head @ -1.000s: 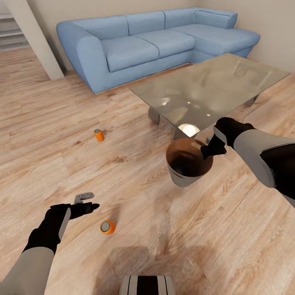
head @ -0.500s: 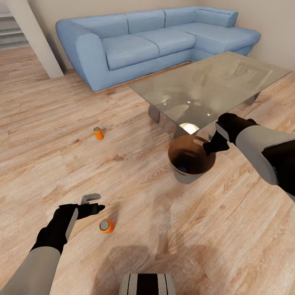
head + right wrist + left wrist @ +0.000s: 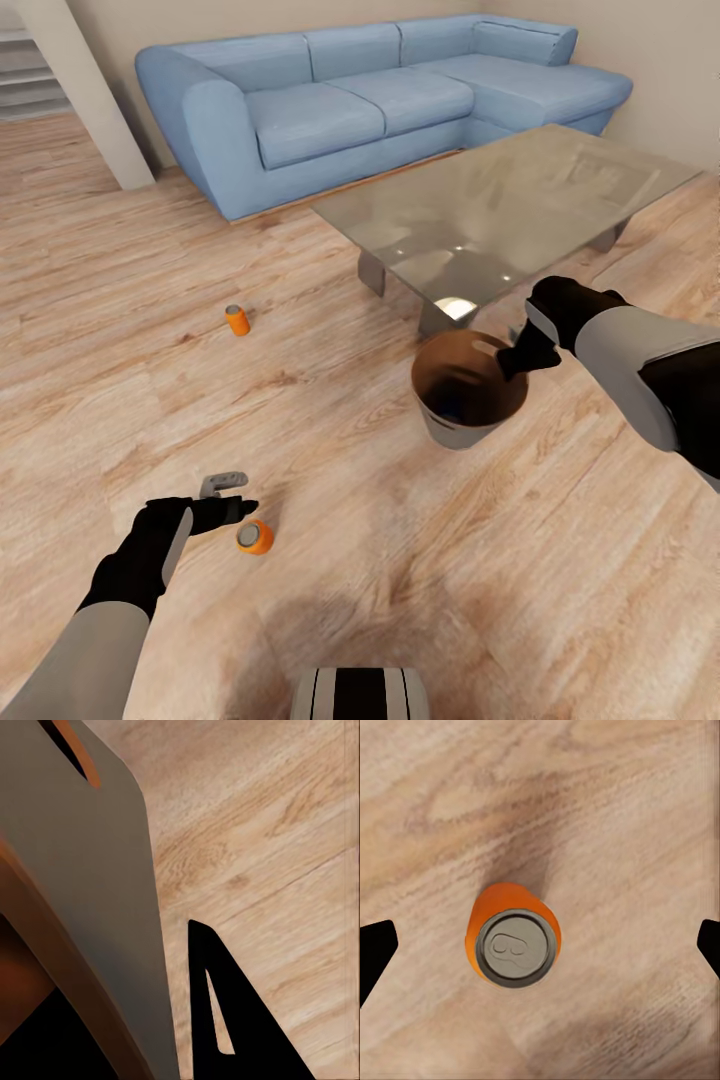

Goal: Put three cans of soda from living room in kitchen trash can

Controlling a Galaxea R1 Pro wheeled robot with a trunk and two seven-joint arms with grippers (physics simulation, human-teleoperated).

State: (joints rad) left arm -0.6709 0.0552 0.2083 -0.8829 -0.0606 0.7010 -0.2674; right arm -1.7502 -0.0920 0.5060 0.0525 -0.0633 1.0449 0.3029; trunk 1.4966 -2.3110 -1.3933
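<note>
One orange can of soda (image 3: 254,537) stands on the wood floor just beside my left gripper (image 3: 232,497), which is open. In the left wrist view that can (image 3: 514,943) shows top-on, centred between the two black fingertips (image 3: 375,952), which stand far apart from it. A second can of soda (image 3: 237,319) stands further out on the floor to the left. The tash can (image 3: 468,395), pale grey outside and coppery brown inside, hangs tilted beside the coffee table, with my right gripper (image 3: 510,362) shut on its rim. The right wrist view has the bin wall (image 3: 90,907) against one finger (image 3: 240,1035).
A glass coffee table (image 3: 500,200) stands right behind the bin. A blue corner sofa (image 3: 350,100) lines the back wall. A white pillar (image 3: 80,90) and stairs are at the far left. My base (image 3: 360,695) shows at the lower edge.
My left gripper has moved a little to the right and now sits closer over the near can. The view has shifted slightly. The right gripper still holds the bin.
</note>
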